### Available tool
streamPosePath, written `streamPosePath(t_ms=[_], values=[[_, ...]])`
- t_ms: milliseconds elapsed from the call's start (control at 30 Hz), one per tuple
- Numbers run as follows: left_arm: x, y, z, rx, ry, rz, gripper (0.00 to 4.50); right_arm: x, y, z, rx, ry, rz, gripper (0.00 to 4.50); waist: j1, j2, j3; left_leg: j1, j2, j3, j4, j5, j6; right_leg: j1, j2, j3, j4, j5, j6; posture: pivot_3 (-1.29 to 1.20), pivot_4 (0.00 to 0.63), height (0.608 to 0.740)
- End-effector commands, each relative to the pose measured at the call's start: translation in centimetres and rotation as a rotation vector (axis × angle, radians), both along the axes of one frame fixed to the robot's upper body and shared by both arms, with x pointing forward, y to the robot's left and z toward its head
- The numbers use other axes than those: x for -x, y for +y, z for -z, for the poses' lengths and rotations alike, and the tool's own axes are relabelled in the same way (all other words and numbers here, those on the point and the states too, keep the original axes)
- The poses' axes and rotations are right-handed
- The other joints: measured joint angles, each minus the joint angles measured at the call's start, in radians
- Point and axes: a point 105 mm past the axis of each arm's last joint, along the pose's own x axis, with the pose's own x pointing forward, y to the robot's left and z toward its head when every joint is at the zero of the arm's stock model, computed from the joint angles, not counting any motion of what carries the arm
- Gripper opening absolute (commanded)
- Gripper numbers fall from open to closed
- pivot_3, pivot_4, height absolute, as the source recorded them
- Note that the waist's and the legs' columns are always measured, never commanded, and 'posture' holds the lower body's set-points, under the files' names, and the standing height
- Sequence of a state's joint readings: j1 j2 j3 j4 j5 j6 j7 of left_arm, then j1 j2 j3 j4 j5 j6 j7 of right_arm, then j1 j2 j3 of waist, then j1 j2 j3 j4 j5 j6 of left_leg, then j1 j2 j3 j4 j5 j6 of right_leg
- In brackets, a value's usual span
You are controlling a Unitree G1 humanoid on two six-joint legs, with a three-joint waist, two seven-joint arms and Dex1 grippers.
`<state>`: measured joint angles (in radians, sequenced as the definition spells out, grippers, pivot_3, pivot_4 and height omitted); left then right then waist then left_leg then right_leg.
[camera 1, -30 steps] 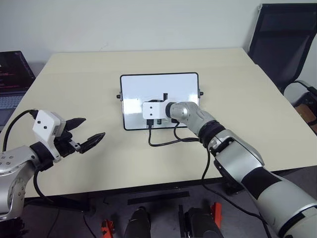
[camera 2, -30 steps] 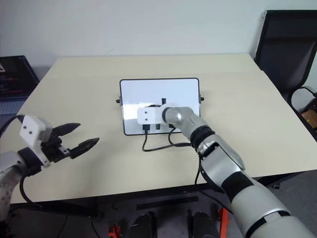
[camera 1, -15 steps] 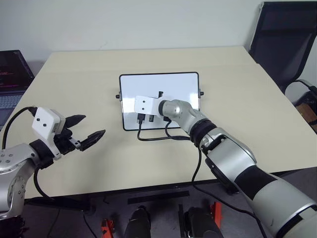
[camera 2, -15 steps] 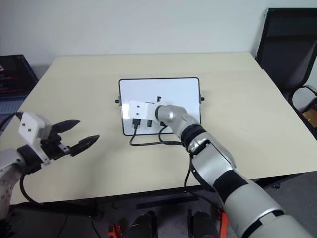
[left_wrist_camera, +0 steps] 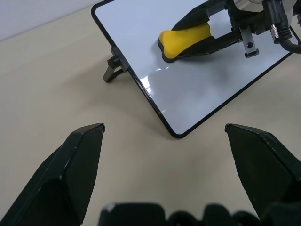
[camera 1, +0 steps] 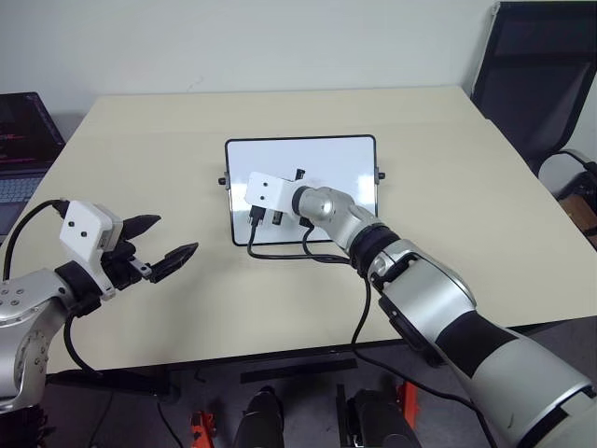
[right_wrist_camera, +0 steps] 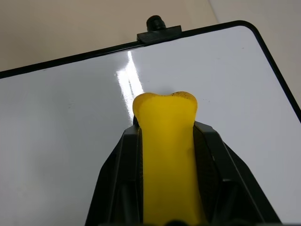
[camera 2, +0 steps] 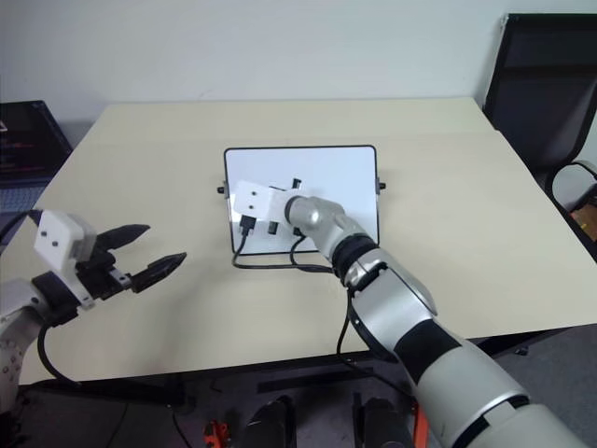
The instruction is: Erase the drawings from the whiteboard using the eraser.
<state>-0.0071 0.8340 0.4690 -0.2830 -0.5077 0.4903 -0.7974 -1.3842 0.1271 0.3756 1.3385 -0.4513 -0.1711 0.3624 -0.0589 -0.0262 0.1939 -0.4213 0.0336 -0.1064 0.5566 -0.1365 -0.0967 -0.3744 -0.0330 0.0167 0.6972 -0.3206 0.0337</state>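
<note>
Right gripper (right_wrist_camera: 164,141) clamping eraser (right_wrist_camera: 167,155) against whiteboard (camera 1: 336,159), left gripper (camera 1: 168,245) wide open, empty.

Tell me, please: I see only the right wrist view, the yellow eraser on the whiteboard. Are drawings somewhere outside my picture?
Observer: None that I see. In the left eye view the whiteboard is blank around the right claw; the part under its head is hidden.
Operator: Where is the other claw?
Observer: The left claw is open, over the table, apart from the board's left side.
Operator: Anything lying on the board?
Observer: A black cable from the right wrist crosses its near edge.
</note>
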Motion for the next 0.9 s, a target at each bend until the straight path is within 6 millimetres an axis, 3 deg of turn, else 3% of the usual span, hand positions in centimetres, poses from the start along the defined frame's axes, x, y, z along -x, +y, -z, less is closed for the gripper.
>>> streamPosePath(t_ms=[33,233,367,533,733,833,900], values=[[0.3,0.0,-1.9,-0.029,-0.067,0.006,4.50,0.6,1.0,-0.5,0.022,0.003,-0.046,1.10,0.000,0.000,0.000,0.000,0.000,0.000,0.000,0.000,0.000,0.000,0.000,0.000,0.000,0.000,0.000,0.00,0.150,0.740],[0.4,0.0,-1.8,-0.029,-0.067,0.005,4.50,-0.6,0.4,-3.1,-0.064,-0.105,0.042,1.10,0.000,0.000,0.000,0.000,0.000,0.000,0.000,0.000,0.000,0.000,0.000,0.000,0.000,0.000,0.000,0.00,0.150,0.740],[0.3,-0.2,-1.8,-0.027,-0.067,0.011,4.50,-0.7,-0.2,-2.1,-0.025,-0.060,0.040,1.10,0.000,0.000,0.000,0.000,0.000,0.000,0.000,0.000,0.000,0.000,0.000,0.000,0.000,0.000,0.000,0.00,0.150,0.740],[0.0,-0.3,-1.9,-0.026,-0.069,0.019,4.50,1.1,0.5,1.5,0.114,0.078,-0.082,1.10,0.000,0.000,0.000,0.000,0.000,0.000,0.000,0.000,0.000,0.000,0.000,0.000,0.000,0.000,0.000,0.00,0.150,0.740],[-0.1,-0.4,-1.8,-0.025,-0.068,0.026,4.50,-0.9,-0.4,-2.5,-0.057,-0.086,0.069,1.10,0.002,0.000,0.000,0.000,0.000,-0.001,0.001,0.000,0.000,0.000,0.000,0.000,0.000,0.000,0.000,0.00,0.150,0.740],[-0.1,-0.4,-1.9,-0.025,-0.070,0.026,4.50,-1.1,-1.0,-1.6,-0.027,-0.034,0.083,1.10,0.003,0.000,0.000,0.000,0.000,-0.001,0.001,0.000,0.000,0.000,0.000,0.000,0.000,0.000,0.000,0.00,0.150,0.740],[-0.1,-0.4,-1.9,-0.025,-0.070,0.025,4.50,-0.8,-1.2,0.1,0.013,0.054,0.065,1.10,0.003,0.000,0.000,0.000,0.000,-0.001,0.000,0.000,0.000,0.000,0.000,0.000,0.000,0.000,0.000,0.00,0.150,0.740]])
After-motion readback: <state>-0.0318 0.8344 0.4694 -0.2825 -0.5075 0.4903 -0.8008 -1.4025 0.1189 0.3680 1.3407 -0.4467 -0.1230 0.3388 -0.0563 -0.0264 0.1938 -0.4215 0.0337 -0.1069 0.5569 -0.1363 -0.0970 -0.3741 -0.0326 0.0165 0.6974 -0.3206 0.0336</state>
